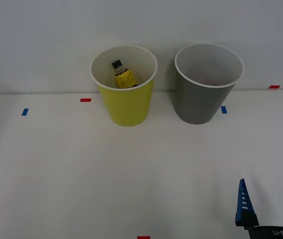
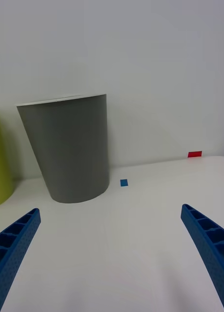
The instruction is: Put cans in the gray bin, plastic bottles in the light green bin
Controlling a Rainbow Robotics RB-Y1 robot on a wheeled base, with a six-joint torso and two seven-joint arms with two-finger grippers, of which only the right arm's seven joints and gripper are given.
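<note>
Fingers [image 1: 268, 205]: your right gripper sits low and near, wide open, holding nothing.
Surface [image 1: 131, 174]: white, with no can or bottle lying on it.
Green bin [image 1: 124, 84]: a yellow bottle [image 1: 123, 74] is inside.
Gray bin [image 1: 208, 82]: just beside it; looks empty.
Tip: pull back and look before you grab.

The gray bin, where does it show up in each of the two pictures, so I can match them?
Front view: the gray bin stands at the back of the table, right of the light green bin.
Right wrist view: the gray bin stands upright ahead of the open right pincer.
Shared landmark: the small blue tape mark on the table beside the gray bin's base.
</note>
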